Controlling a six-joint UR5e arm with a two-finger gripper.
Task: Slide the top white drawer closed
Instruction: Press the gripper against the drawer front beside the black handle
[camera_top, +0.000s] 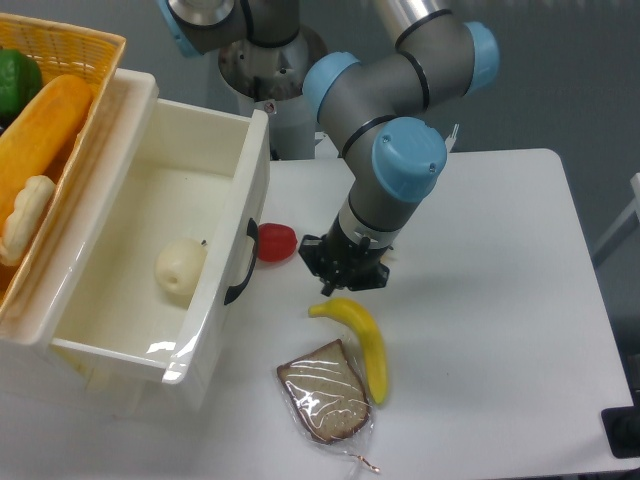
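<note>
- A white table (500, 330) fills the scene against a grey backdrop, with the arm's base column behind its far edge.
- The top white drawer (150, 250) stands pulled out at the left of the table, its glossy cream walls open to the camera and its front panel facing right.
- A curved black handle (242, 263) sits on that front panel; nothing touches it.
- Inside the drawer lies a pale round fruit (180, 267), resting on the floor near the front wall.
- Just right of the handle, on the table, sits a red pepper (276, 242), close to the drawer front but apart from it.
- The gripper (345, 270) points down at the table right of the red pepper and just above the stem end of the banana (362, 340). I cannot tell how far the jaws are apart, as the dark fingers blur into the wrist; they hold nothing that can be seen.
- The banana runs down toward a slice of bread in clear wrap (328, 392), which it touches along its right edge.
- A woven yellow basket (70, 50) sits above the drawer at the upper left, holding a long bread loaf (40, 130) and a green vegetable (15, 82).
</note>
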